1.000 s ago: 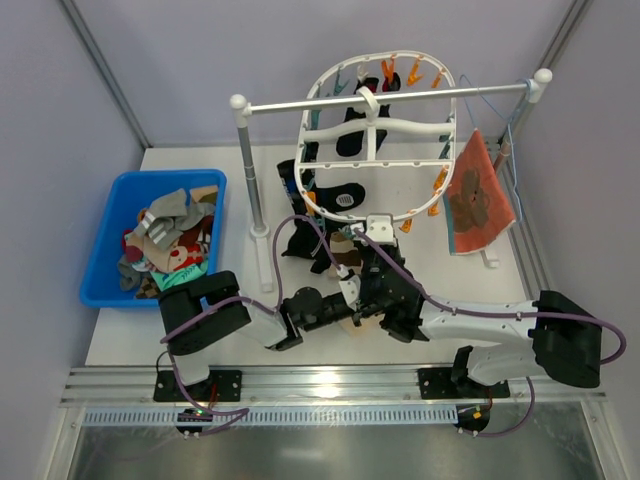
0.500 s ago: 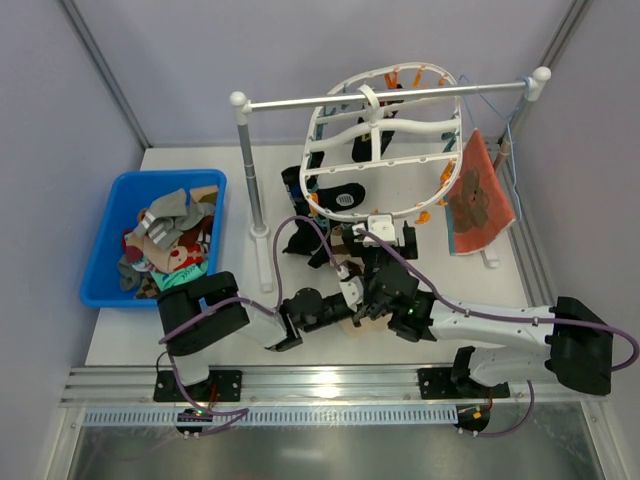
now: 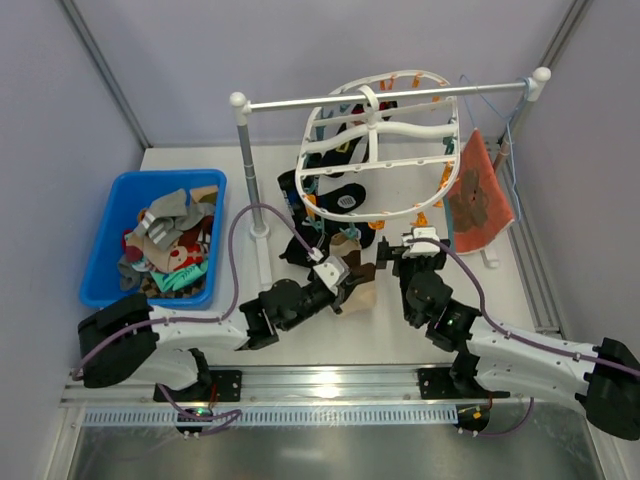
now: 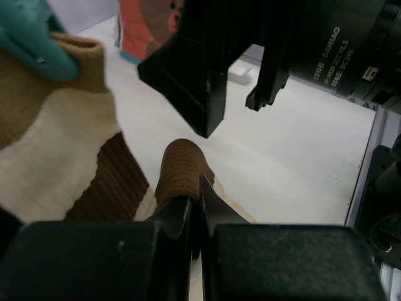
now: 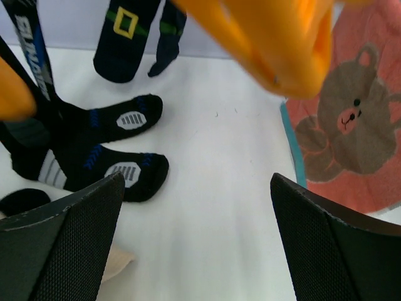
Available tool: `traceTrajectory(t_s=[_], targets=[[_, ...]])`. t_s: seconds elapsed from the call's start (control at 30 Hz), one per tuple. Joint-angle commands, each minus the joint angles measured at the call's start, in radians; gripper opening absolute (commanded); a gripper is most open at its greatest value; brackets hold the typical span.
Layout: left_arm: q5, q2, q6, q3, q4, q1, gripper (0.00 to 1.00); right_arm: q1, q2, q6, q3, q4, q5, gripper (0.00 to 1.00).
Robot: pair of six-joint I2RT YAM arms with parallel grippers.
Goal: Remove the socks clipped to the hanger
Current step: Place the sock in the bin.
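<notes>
Our right gripper (image 3: 418, 255) has swung out to centre-right, jaws spread; our left gripper (image 4: 195, 188) pinches a brown sock (image 4: 182, 169) below the hanger (image 3: 457, 140), likely ready to pull.

hanger (image 3: 380, 150) has been swung up from a steep tilt to a flatter lie | right tool (image 3: 420, 248) has been drawn back rightward from the hanger's near rim | left arm (image 3: 190, 325) has been raised and stretched leftward along the bench (image 3: 480, 290) edge

I see 1 blue bin (image 3: 100, 245) at the left of the white table (image 3: 510, 285), 1 metal rail stand (image 3: 246, 150) behind, and an orange bear-print cloth (image 3: 478, 195) hanging at its right end.
</notes>
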Motion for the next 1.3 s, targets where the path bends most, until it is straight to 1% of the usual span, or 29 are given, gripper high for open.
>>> traceTrajectory(t_s=[0.0,0.07,0.1,0.13,0.2,0.23,0.3,0.33,0.4,0.43,0.47,0.53,0.57,0.6,0.63,0.67,0.73,0.77,0.83,0.87,0.9,0.93,0.97,1.0,1.07,1.1,1.2,1.23,1.27], targets=[[-0.13,-0.123,-0.057,-0.024,-0.21,-0.005,0.0,-0.118,-0.026,0.142,-0.079,0.007,-0.18,0.97],[-0.154,-0.173,-0.077,-0.032,-0.265,-0.005,0.0,-0.178,-0.04,0.166,-0.134,0.044,-0.264,0.98],[-0.191,-0.226,-0.1,-0.034,-0.322,-0.005,0.0,-0.209,-0.049,0.186,-0.149,0.059,-0.335,0.98],[-0.21,-0.249,-0.117,-0.038,-0.36,-0.005,0.0,-0.256,-0.055,0.2,-0.165,0.072,-0.36,0.98],[-0.269,-0.308,-0.151,-0.043,-0.454,-0.003,0.0,-0.298,-0.06,0.216,-0.201,0.116,-0.406,0.98],[-0.335,-0.367,-0.159,-0.052,-0.476,-0.005,0.0,-0.315,-0.058,0.228,-0.212,0.134,-0.42,0.98],[-0.415,-0.43,-0.178,-0.067,-0.537,-0.005,0.0,-0.373,-0.05,0.248,-0.24,0.177,-0.452,0.98],[-0.505,-0.502,-0.182,-0.072,-0.595,-0.005,0.0,-0.4,-0.041,0.269,-0.251,0.194,-0.49,0.98],[-0.587,-0.576,-0.179,-0.086,-0.643,-0.001,0.0,-0.48,-0.029,0.295,-0.28,0.246,-0.541,0.98],[-0.619,-0.645,-0.172,-0.09,-0.681,0.005,0.0,-0.506,-0.023,0.324,-0.29,0.263,-0.591,0.98],[-0.657,-0.685,-0.171,-0.092,-0.701,0.015,0.0,-0.563,-0.009,0.338,-0.312,0.3,-0.614,0.98],[-0.664,-0.777,-0.168,-0.086,-0.755,0.069,0.0,-0.609,0.003,0.381,-0.329,0.338,-0.692,0.98],[-0.662,-0.797,-0.166,-0.081,-0.769,0.092,0.0,-0.632,0.012,0.39,-0.338,0.36,-0.722,0.98],[-0.662,-0.814,-0.166,-0.063,-0.783,0.147,0.0,-0.658,0.016,0.4,-0.343,0.366,-0.731,0.98],[-0.665,-0.828,-0.168,-0.057,-0.79,0.178,0.0,-0.667,0.019,0.406,-0.346,0.374,-0.739,0.98],[-0.644,-0.837,-0.174,-0.046,-0.793,0.24,0.0,-0.675,0.025,0.418,-0.356,0.394,-0.751,0.98],[-0.592,-0.82,-0.188,-0.017,-0.795,0.311,0.0,-0.698,0.028,0.427,-0.361,0.405,-0.771,0.98],[-0.531,-0.776,-0.211,-0.003,-0.803,0.387,0.0,-0.701,0.034,0.435,-0.364,0.409,-0.782,0.98],[-0.472,-0.724,-0.235,0.047,-0.803,0.472,0.0,-0.715,0.039,0.441,-0.366,0.417,-0.789,0.98],[-0.434,-0.689,-0.264,0.064,-0.804,0.559,0.0,-0.718,0.042,0.443,-0.37,0.424,-0.797,0.98],[-0.37,-0.634,-0.281,0.081,-0.794,0.601,0.0,-0.721,0.045,0.446,-0.37,0.431,-0.799,0.98],[-0.337,-0.603,-0.292,0.103,-0.78,0.641,0.0,-0.724,0.046,0.447,-0.373,0.435,-0.803,0.98],[-0.32,-0.581,-0.301,0.116,-0.772,0.711,0.0,-0.727,0.048,0.45,-0.376,0.44,-0.803,0.98],[-0.317,-0.551,-0.324,0.129,-0.758,0.739,0.0,-0.73,0.046,0.453,-0.38,0.443,-0.809,0.98],[-0.325,-0.541,-0.338,0.159,-0.741,0.805,0.0,-0.737,0.048,0.455,-0.381,0.448,-0.815,0.98],[-0.328,-0.547,-0.349,0.172,-0.734,0.821,0.0,-0.737,0.049,0.456,-0.38,0.449,-0.826,0.98],[-0.349,-0.546,-0.352,0.251,-0.731,0.862,0.0,-0.746,0.066,0.458,-0.378,0.46,-0.837,0.98],[-0.365,-0.521,-0.347,0.279,-0.744,0.873,0.0,-0.747,0.075,0.461,-0.377,0.463,-0.846,0.98],[-0.362,-0.501,-0.349,0.343,-0.757,0.902,0.0,-0.752,0.078,0.463,-0.375,0.467,-0.851,0.98]])
